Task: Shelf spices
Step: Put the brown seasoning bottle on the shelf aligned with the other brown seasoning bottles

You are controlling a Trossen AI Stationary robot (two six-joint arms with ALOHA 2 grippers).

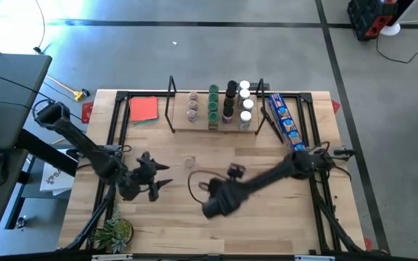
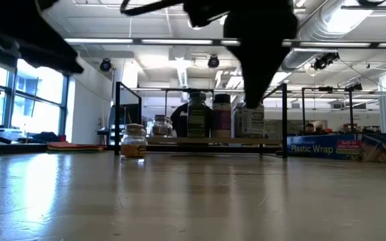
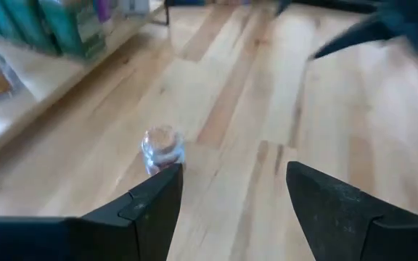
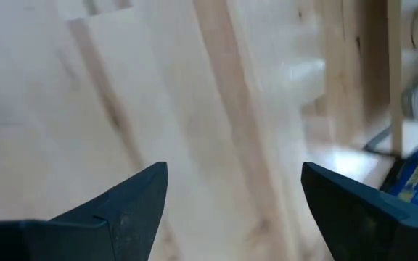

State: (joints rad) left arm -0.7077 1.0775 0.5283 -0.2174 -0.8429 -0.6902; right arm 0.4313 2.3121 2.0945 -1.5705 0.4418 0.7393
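Dark fingers of the right gripper (image 4: 231,210) stand spread wide with only bare wood between them, nothing held; in the high view this gripper (image 1: 210,190) hangs over the middle of the table (image 1: 267,225), its arm reaching in from the right side. The left gripper (image 3: 231,210) is also open and empty, its fingers apart above the boards, with a small clear jar (image 3: 162,148) standing upright on the table just beyond one fingertip, not touching it. From above, the left gripper (image 1: 158,181) sits left of centre and that lone jar (image 1: 189,162) stands between it and the shelf (image 1: 194,125). On the shelf at the table's far edge the other spice jars (image 1: 228,101) stand upright in rows, with green, black and white lids. A red card (image 1: 144,109) lies left of the shelf, a long blue packet (image 1: 285,119) lies right of it, and a small plant (image 1: 115,233) sits at the near left corner
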